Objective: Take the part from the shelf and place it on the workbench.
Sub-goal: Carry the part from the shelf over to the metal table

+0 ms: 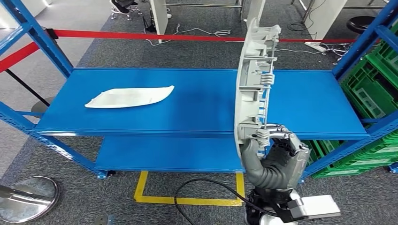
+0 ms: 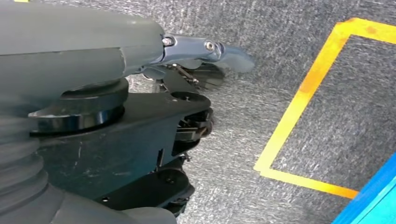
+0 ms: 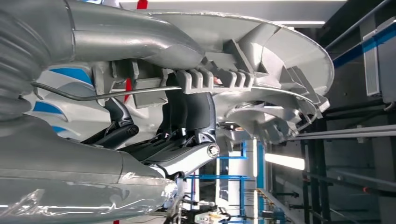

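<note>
The right hand (image 1: 273, 152) grips the lower end of a long grey moulded part (image 1: 253, 84), fingers wrapped over its ribbed inner side and the thumb pressed on the inner side of the shell. The part stands nearly upright in the air, its top reaching toward 12 o'clock above the blue shelf (image 1: 202, 101), clear of the shelf surface. In the right wrist view the fingers (image 3: 187, 116) hook around a ribbed bracket and a thin wire rod of the part (image 3: 261, 60), so the hold looks firm.

The left hand (image 2: 140, 116) hangs over the grey floor near a yellow floor marking (image 2: 299, 102); its fingers are open with nothing in them.

A 2nd piece, a flat white panel (image 1: 129, 97), lies on the shelf toward 10 o'clock, well apart from the held part.

Judged from this, step 1 is done: the part is off the shelf and in hand. What is left is carrying it to the workbench and setting it down.
</note>
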Available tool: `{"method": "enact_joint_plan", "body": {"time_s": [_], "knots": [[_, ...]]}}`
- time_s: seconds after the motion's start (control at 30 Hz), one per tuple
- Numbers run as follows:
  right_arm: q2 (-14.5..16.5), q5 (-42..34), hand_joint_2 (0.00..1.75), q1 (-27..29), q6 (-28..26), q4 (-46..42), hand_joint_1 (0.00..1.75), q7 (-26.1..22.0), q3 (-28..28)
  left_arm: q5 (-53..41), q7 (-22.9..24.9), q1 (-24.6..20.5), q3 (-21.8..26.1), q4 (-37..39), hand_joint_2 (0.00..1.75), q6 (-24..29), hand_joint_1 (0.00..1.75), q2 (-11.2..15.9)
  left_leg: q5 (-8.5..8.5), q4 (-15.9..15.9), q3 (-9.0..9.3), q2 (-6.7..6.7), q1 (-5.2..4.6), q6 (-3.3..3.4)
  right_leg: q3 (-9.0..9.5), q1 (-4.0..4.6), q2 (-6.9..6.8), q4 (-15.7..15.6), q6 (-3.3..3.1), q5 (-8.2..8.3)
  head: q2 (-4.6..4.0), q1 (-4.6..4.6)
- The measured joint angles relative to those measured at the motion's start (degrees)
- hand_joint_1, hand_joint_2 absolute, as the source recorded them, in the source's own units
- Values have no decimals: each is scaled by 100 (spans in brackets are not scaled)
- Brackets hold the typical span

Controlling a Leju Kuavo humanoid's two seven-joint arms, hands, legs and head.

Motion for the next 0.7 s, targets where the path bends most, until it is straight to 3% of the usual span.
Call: {"method": "enact_joint_plan", "body": {"time_s": [0.07, 0.13, 0.17, 0.2, 0.23, 0.3, 0.37, 0.47, 0.53, 0.63, 0.67, 0.7], "knots": [[-1, 86, 175, -1, -7, 1, 175, 15, 0, 27, 9, -1, 15, 0, 175, -46, 0, -5, 20, -27, 12, 5, 18, 53, -162, -6, -17, 365, 52, -235, 0, 30], [-7, 263, 175, 0, -1, 12, 175, 78, 3, 127, 42, 2, 71, 0, 175, -190, 0, -6, 17, -27, 13, 12, 11, 75, -494, -8, -24, 1112, 80, -591, 0, 47], [-12, 330, 175, 2, 21, 25, 175, 123, 5, 188, 63, 7, 110, 0, 175, -281, 0, -6, 16, -27, 14, 15, 7, 79, -636, -9, -24, 1415, 88, -690, 0, 46], [-19, 352, 175, 2, 60, 43, 175, 168, 5, 239, 79, 12, 153, 0, 175, -358, 0, -5, 14, -27, 17, 15, 5, 81, -695, -9, -25, 1537, 91, -686, 0, 48], [-26, 334, 175, 2, 112, 64, 175, 206, 6, 280, 89, 15, 192, 0, 175, -424, 0, -5, 11, -26, 23, 12, 6, 79, -642, -11, -25, 1430, 90, -576, 0, 47], [-34, 249, 175, -2, 231, 111, 175, 260, 4, 333, 106, 17, 254, 0, 175, -513, 0, -5, -1, -25, 46, -1, 7, 59, -280, -22, -32, 710, 81, -218, 0, 50], [-39, 170, 175, -8, 340, 159, 175, 293, 5, 373, 132, 18, 315, 0, 175, -569, 0, 1, -13, -13, 49, -11, -13, 5, 35, -26, -22, 99, 40, -32, 0, 47], [-44, 184, 175, -2, 385, 221, 175, 319, 13, 319, 197, 19, 388, 0, 175, -534, 0, 11, 7, -33, 34, -11, -19, -88, 83, -9, 1, -38, -71, -11, 0, 35], [-44, 362, 175, 4, 299, 246, 175, 331, 20, 152, 301, 14, 375, 0, 175, -386, 0, 18, -93, 81, -23, -2, -9, -143, 84, -21, -5, -55, -141, 6, 0, 20], [-48, 565, 175, 39, 174, 257, 175, 339, 31, -10, 429, 16, 357, 0, 175, -212, 0, 30, -584, 1025, -471, 9, -5, -198, 84, -31, -24, -65, -201, 10, 0, -14], [-52, 588, 175, 59, 148, 258, 175, 341, 31, -35, 449, 22, 357, 0, 175, -189, 0, 36, -698, 1363, -640, 9, -3, -205, 83, -29, -26, -64, -206, 8, 0, -13], [-58, 602, 175, 76, 125, 258, 175, 346, 32, -49, 461, 29, 356, 0, 175, -185, 0, 42, -706, 1537, -735, 9, -3, -206, 83, -27, -24, -64, -209, 6, 0, -14]]}}
